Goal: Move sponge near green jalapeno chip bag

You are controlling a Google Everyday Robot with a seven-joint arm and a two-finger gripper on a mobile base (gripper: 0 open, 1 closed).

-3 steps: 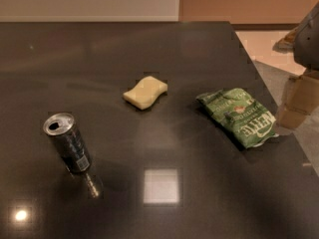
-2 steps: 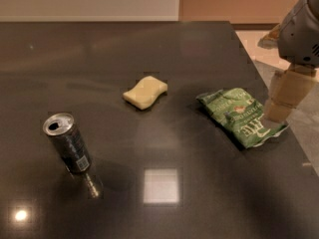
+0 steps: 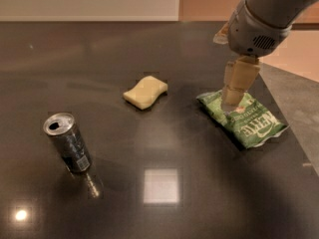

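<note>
**Gripper above the chip bag, sponge lying free at mid-tabletop**

The gripper (image 3: 232, 102) hangs from a grey wrist housing (image 3: 256, 31) that comes in from the upper right. It points down, tilted slightly, over the far end of the green jalapeno chip bag (image 3: 251, 122). Its beige tip overlaps that end of the bag in this view. Whether it touches the bag cannot be told, but the gripper is wide open. Nothing can be seen in its grasp.

The sponge (image 3: 145, 91) is a pale yellow block with pinched-in sides. It lies flat near the middle of the dark, glossy tabletop (image 3: 99, 49), somewhat closer to the far edge than to the near one. It sits to the left of the bag, apart from it, with bare tabletop between the 2, and the gripper is not in contact with it.

The crinkled bag lies flat close to the right edge of the tabletop. Its long side runs diagonally from the far left to the near right, with the white lettering facing up.

1 dark metal drink can (image 3: 67, 142) stands upright toward the near left corner, well apart from both the sponge and the bag. Its top is open. A square patch of reflected light (image 3: 161, 185) shows on the tabletop near the near edge, to the right of the can.
</note>
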